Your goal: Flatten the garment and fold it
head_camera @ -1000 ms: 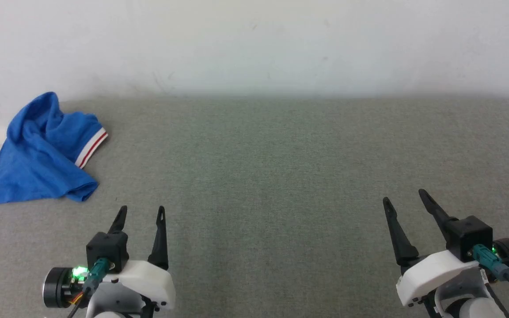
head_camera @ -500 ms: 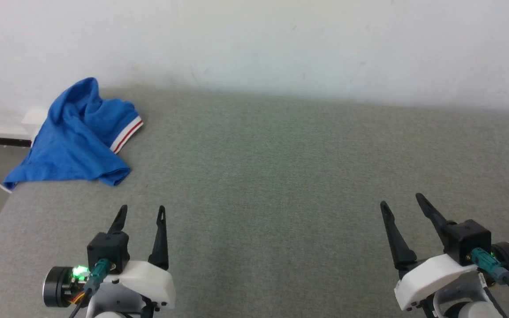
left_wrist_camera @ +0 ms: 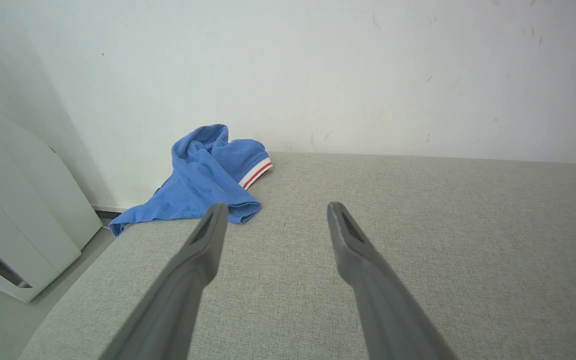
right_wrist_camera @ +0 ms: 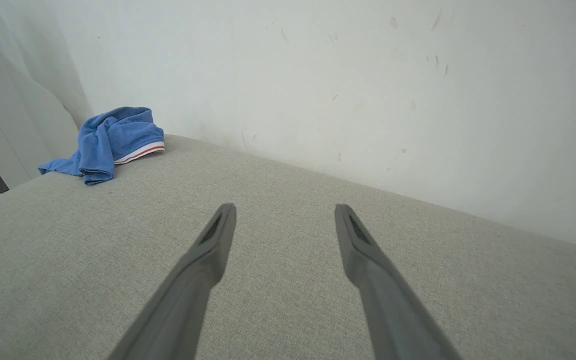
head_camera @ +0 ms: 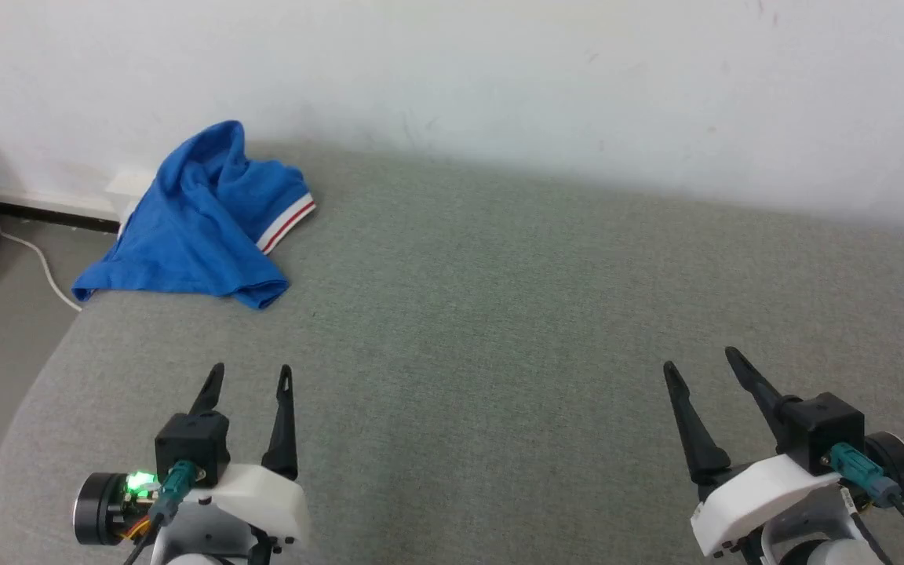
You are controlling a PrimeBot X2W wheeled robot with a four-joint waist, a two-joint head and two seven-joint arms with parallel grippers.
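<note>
Blue and crumpled, the garment (head_camera: 201, 220) lies heaped at the far left corner of the grey padded surface (head_camera: 499, 314), by the wall (head_camera: 499, 78). In the head view, the left gripper (head_camera: 252, 369) and right gripper (head_camera: 699, 359) hover nearer, both spread wide and empty. The left wrist view shows the heap just past its left finger. In the right wrist view it lies well apart, far left.

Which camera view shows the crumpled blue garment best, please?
The head view: it looks down on the garment, showing its whole crumpled outline and striped cuff. The left wrist view sees the garment low and foreshortened; the right wrist view shows it small, far off.
</note>
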